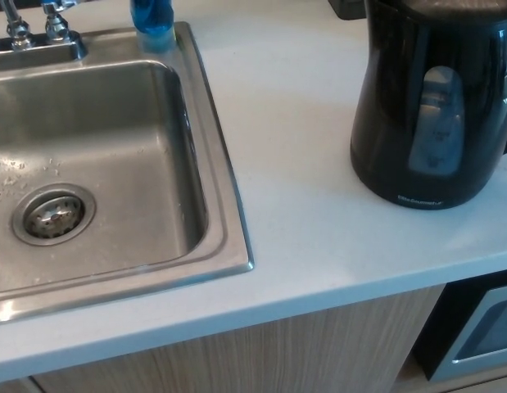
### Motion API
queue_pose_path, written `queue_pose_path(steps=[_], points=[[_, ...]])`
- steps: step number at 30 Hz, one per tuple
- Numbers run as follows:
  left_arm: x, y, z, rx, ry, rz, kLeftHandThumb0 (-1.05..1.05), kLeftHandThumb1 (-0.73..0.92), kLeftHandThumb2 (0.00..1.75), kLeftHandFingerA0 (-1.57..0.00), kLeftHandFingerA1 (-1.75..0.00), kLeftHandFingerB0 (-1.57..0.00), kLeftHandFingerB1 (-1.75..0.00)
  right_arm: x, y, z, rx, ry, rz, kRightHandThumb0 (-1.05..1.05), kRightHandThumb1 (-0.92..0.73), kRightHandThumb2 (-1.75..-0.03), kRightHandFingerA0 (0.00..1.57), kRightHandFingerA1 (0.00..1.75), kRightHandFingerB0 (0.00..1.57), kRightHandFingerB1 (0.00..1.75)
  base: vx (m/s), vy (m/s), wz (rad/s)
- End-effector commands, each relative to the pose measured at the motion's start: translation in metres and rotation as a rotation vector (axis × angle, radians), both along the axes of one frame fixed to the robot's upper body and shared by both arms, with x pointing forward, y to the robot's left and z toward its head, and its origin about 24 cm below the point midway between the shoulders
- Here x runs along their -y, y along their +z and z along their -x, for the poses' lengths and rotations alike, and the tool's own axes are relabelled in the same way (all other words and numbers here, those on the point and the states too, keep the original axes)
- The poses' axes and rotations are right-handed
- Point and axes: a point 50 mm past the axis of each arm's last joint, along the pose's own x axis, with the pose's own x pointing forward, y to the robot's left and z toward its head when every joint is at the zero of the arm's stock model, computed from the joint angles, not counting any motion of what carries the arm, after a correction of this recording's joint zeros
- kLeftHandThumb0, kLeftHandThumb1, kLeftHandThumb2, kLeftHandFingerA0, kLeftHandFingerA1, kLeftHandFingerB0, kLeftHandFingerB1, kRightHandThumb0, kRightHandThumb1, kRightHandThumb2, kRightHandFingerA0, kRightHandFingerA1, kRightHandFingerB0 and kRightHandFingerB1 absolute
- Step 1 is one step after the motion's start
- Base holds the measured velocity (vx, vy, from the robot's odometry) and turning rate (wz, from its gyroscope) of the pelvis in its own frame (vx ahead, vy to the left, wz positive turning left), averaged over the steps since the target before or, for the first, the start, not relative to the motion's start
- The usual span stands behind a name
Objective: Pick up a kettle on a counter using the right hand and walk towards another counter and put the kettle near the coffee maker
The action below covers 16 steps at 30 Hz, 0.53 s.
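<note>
A glossy black electric kettle (433, 106) stands upright on the white counter (302, 164) at the right of the head view, its grey water-level window facing me. Its top and its right side are cut off by the picture's edge. Neither of my hands shows anywhere in the picture, and nothing touches the kettle. No coffee maker is in view.
A stainless steel sink (224, 196) with a round drain (52, 214) fills the left. A blue bottle (152, 20) and the tap bases (32, 29) sit at its back rim. Below the counter are a wood-look cabinet front (253, 356) and a steel appliance (482, 332) at the lower right.
</note>
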Motion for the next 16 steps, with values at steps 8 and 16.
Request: queue_pose_path(steps=[8, 16], points=[[-0.0041, 0.0032, 0.0048, 0.006, 0.012, -0.037, -0.06, 0.45, 1.14, -1.51, -1.54, -1.20, -1.50, 0.0058, 0.0065, 0.0020, 0.020, -0.013, 0.048, -0.22, -0.01, -1.43, 1.52, 0.80, 1.43, 0.79, 0.00, 0.000, 0.00], [-0.0034, 0.0031, 0.0017, 0.024, 0.020, -0.027, -0.08, 0.43, 1.13, -1.57, -1.49, -1.38, -1.37, 0.0085, 0.0081, -0.0007, 0.047, -0.041, 0.044, -0.23, 0.00, -1.46, 1.56, 0.78, 1.45, 0.79, 0.00, 0.000, 0.00]])
